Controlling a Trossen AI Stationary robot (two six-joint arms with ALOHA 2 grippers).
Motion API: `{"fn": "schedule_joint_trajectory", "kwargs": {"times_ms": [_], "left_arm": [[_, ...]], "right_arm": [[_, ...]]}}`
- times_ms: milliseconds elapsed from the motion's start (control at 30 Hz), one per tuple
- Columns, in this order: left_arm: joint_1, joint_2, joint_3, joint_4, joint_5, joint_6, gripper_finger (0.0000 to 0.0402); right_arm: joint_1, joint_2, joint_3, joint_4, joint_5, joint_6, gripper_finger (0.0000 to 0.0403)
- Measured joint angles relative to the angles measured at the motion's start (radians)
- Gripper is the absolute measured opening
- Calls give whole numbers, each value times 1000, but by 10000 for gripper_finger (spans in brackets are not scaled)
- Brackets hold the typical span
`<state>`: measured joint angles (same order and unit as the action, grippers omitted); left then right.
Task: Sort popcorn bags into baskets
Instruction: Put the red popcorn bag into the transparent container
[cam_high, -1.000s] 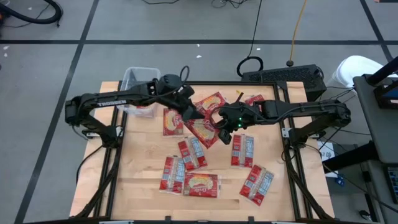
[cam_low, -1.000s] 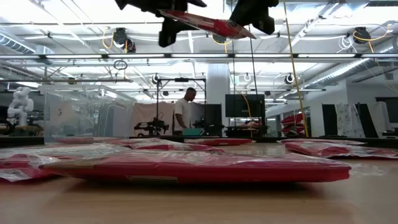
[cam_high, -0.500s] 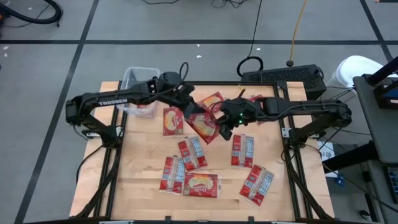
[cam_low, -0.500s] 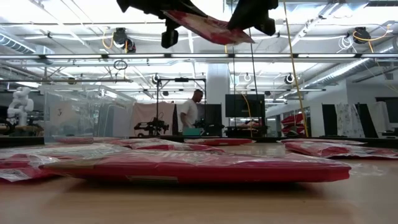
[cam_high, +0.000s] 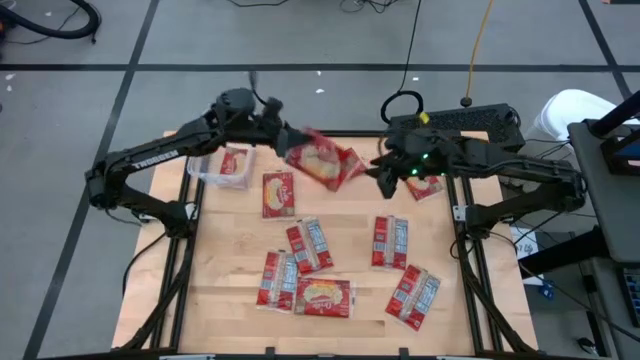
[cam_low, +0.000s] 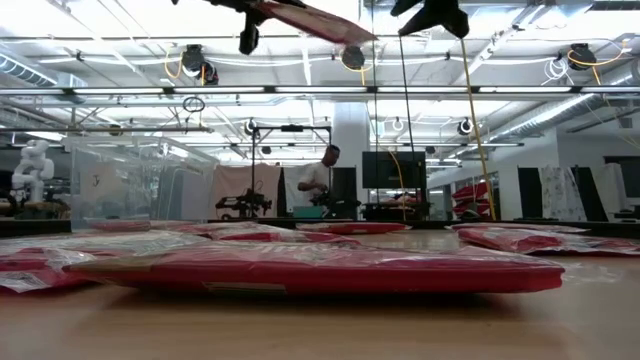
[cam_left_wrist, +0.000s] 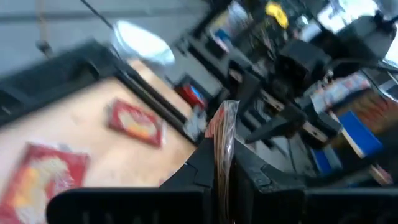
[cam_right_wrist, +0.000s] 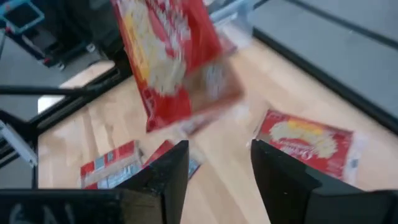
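One red popcorn bag (cam_high: 322, 165) hangs in the air over the table's far middle, with my left gripper (cam_high: 288, 148) shut on it. In the low view the bag (cam_low: 312, 18) slants at the picture's top. My right gripper (cam_high: 383, 178) stands open just right of the bag, nothing between its fingers (cam_right_wrist: 165, 177); the bag (cam_right_wrist: 168, 56) floats ahead of it. The clear basket (cam_high: 212, 172) stands at the far left corner with a red packet (cam_high: 233, 160) lying flat in it. Several more bags lie flat on the table, such as one (cam_high: 280, 193) near the basket. My left gripper pinches the bag's left end (cam_left_wrist: 225, 134) between its two fingers, which come nearly level from the table's left. In the left wrist view the bag stands edge-on between the fingers (cam_left_wrist: 202, 165). The bag sticks out toward the table's right, tilted, lifted clear of the table.
Flat bags lie at the middle (cam_high: 310, 245), right middle (cam_high: 390, 240), near left (cam_high: 275, 278), near middle (cam_high: 322, 297), near right (cam_high: 413, 297) and far right (cam_high: 425, 185). A black frame runs along the table's edges (cam_high: 188, 240).
The bag has passed from my right gripper to my left. My left gripper took hold of it, then rose and swung toward the table's far left with the bag. My right gripper let go and drew back toward the far right, rising.
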<state>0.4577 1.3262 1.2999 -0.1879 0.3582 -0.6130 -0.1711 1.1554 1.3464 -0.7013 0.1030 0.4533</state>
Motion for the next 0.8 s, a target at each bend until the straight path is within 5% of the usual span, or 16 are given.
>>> {"fn": "schedule_joint_trajectory", "kwargs": {"times_ms": [167,433,600,800], "left_arm": [[9,-40,-1,90,-147,-25,22],[-26,-49,-1,295,-405,-100,22],[-83,-42,-1,380,-556,-68,22],[-181,-30,-1,493,-721,35,22]], "right_arm": [[-63,-60,0,38,-40,-46,167],[-181,-71,-8,184,-261,-181,167],[-238,-70,-82,389,-409,-202,167],[-278,-69,-223,772,-586,-7,167]]}}
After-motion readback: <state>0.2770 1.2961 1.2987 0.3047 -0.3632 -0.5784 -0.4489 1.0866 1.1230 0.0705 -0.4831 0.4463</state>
